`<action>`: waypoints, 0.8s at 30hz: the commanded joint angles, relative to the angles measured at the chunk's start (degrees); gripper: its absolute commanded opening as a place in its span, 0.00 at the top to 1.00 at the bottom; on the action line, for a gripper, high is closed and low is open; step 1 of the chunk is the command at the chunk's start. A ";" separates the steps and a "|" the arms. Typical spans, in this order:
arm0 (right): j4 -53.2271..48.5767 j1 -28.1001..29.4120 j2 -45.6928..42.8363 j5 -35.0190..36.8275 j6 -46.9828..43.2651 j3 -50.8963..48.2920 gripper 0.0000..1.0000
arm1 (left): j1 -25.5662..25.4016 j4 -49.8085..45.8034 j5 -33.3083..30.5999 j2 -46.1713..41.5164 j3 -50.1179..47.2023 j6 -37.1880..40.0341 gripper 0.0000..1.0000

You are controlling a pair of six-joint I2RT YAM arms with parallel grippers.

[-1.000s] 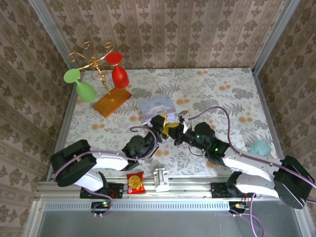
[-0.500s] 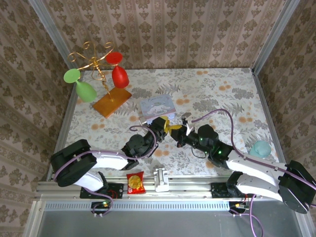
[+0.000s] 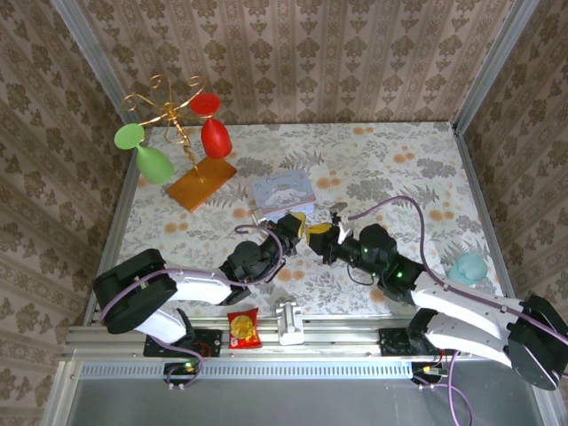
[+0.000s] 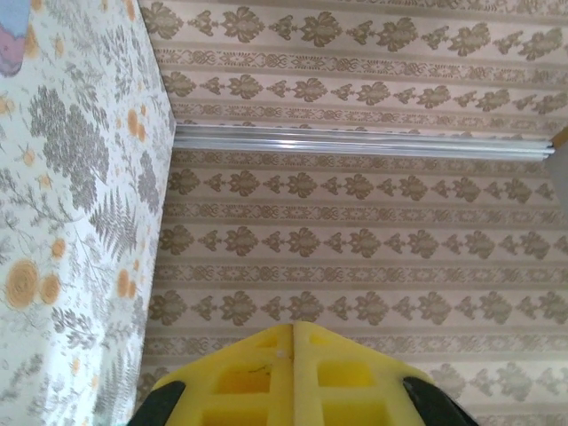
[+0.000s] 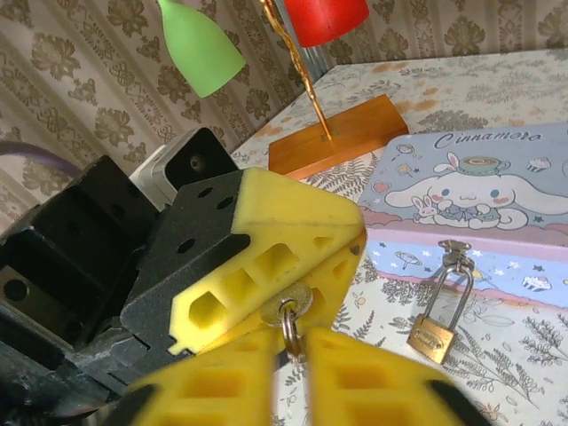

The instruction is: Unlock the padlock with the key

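Top external: the left gripper (image 3: 299, 222) and the right gripper (image 3: 319, 233) meet tip to tip near the middle of the floral table (image 3: 399, 169), just in front of the pale blue Cinnamoroll tin (image 3: 284, 189). The padlock is too small to pick out from up here.

Left wrist: the left gripper (image 4: 293, 346) has its yellow fingers pressed flat together with no gap at the seam. They point toward the wallpapered wall (image 4: 373, 240), and nothing pinched between them can be seen from this side.

Right wrist: the left gripper (image 5: 295, 288) is clamped on the silver head of the key (image 5: 286, 306). The key's ring (image 5: 290, 330) hangs into the narrow gap of the right gripper (image 5: 291, 348), whose yellow fingers stand slightly parted. I cannot tell whether they touch the ring. The brass padlock (image 5: 432, 337) hangs by its shackle from the clasp (image 5: 455, 251) on the front of the tin (image 5: 470, 191). It is to the right of both grippers and apart from the key.
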 commanded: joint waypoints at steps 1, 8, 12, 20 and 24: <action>-3.32 -7.52 -4.33 -10.27 4.21 0.18 0.43 | 1.73 0.21 2.71 -1.90 2.06 9.12 1.00; 6.43 -22.03 -0.65 -43.24 18.90 3.56 0.34 | 5.38 -13.00 18.32 -7.23 9.52 29.75 1.00; 15.36 -21.91 0.26 -45.03 24.06 2.63 0.38 | 5.50 -17.63 21.38 -10.30 11.68 37.57 1.00; 21.00 -20.18 -0.30 -43.70 25.36 2.37 0.42 | 5.37 -14.48 26.66 -9.23 14.53 40.28 1.00; 24.48 -19.07 1.14 -43.17 26.61 2.23 0.52 | 5.38 -12.22 26.77 -8.45 14.38 40.12 1.00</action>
